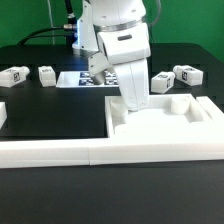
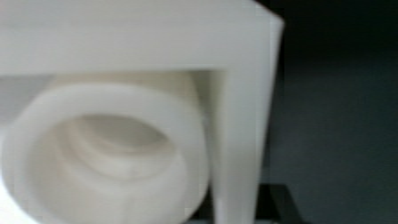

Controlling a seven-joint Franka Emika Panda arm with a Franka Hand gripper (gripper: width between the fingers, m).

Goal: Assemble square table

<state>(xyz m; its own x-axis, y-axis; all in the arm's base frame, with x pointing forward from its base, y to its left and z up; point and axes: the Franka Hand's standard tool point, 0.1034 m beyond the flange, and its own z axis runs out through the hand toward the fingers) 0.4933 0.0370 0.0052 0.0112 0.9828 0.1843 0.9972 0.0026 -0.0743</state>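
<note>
Inside the angle of the long white border bars, toward the exterior view's right, the large flat white plastic square slab lies on the black table. Its near edge seems to rest against the front bar. Whether its side touches the other bar I cannot tell.

The robot's claw stands upright at the slab's far corner on the exterior view's left. Its jaws are closed narrow, most likely on the slab's rim. The wrist view shows the slab very close, with a round corner socket under the camera.

Four short white tagged legs lie loose behind the slab. One leg and a second leg are on the exterior view's left, and a third leg and a fourth leg are on its right. The marker board lies behind the arm.

No leg is fitted yet, so I judge the task is near its beginning, with the slab being set into the corner.

From here the closed claw may slip over the smooth edge if it presses too high. A push at one corner may also turn the slab instead of sliding it, so that it jams against a bar or climbs on it. The arm is near the third leg and could knock it away.
</note>
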